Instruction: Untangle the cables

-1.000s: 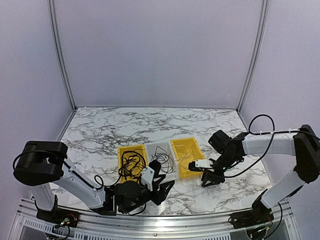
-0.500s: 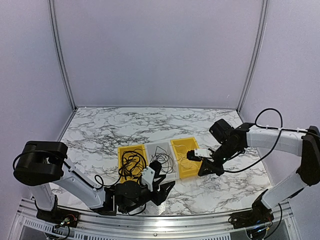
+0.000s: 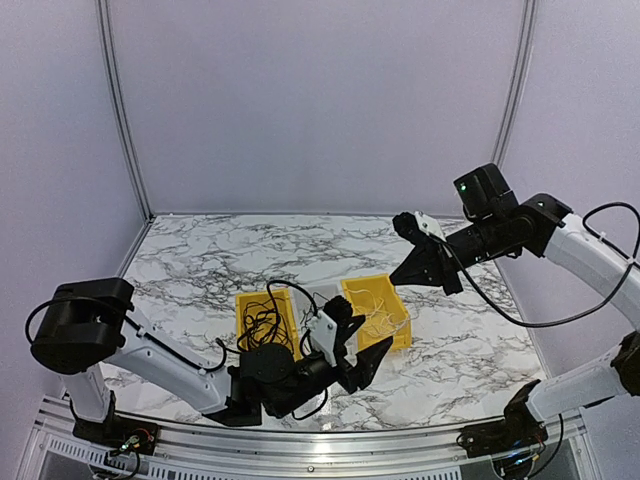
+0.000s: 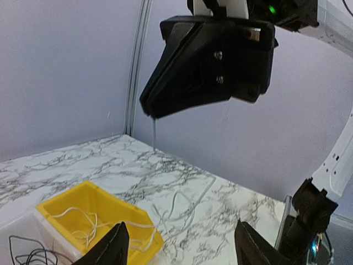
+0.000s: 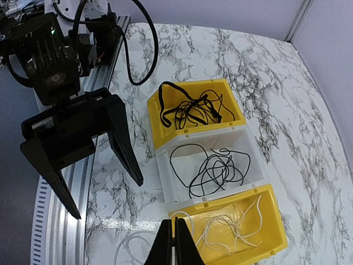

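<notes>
Right claw [image 3: 400,280] raised, pressed together, pinching pale cable [image 4: 154,135] hanging down to marble table [image 4: 110,160]. Left claw [image 4: 179,251] partly open, raised over table. Black cables [image 5: 190,107] in left yellow bin [image 5: 182,84] and clear bin [image 5: 163,176]; pale strands [image 5: 231,221] in right yellow bin [image 5: 278,226].

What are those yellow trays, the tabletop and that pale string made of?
The yellow bins look like moulded plastic: uniform colour, smooth, slightly shiny walls. The tabletop has a white, grey-veined marble look; real stone or a printed surface, the pictures cannot tell. The pale cable is thin and limp, curling loosely, so probably plastic-sheathed wire.
</notes>
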### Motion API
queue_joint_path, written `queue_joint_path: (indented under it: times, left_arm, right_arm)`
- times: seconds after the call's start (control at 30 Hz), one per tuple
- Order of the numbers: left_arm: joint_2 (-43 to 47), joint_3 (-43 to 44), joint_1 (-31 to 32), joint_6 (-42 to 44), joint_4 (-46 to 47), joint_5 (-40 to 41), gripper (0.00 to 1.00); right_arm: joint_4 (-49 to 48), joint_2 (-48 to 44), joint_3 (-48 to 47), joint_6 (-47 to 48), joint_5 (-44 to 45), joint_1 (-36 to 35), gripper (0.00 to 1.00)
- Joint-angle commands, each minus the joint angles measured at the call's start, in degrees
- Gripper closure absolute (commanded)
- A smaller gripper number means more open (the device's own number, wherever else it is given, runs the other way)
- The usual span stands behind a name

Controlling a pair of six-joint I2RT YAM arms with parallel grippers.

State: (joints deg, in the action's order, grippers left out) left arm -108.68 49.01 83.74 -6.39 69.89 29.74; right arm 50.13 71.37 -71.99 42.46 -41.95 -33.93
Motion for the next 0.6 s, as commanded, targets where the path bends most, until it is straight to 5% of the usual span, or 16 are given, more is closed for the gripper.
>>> queue_joint_path:
  times: [0.0,0.17,0.57]
  left_arm:
    - [-4.6,8.1,0.3,8.9,4.7,6.4,0.31]
    - [-10.9,16.5,-0.9,15.0,3.9,5.7,0.34]
    - [-17.3,21.5,-3.2,12.6,6.7,-3.7,0.78]
  right_arm:
    - [-0.2,0.2,-4.1,-2.6,-3.8,-0.9,1.00]
    - [-0.8,0.7,-7.3,-3.7,-5.2,-2.1,1.00]
    - [-1.3,-0.5,-14.0,-6.8,-9.3,-2.7,1.00]
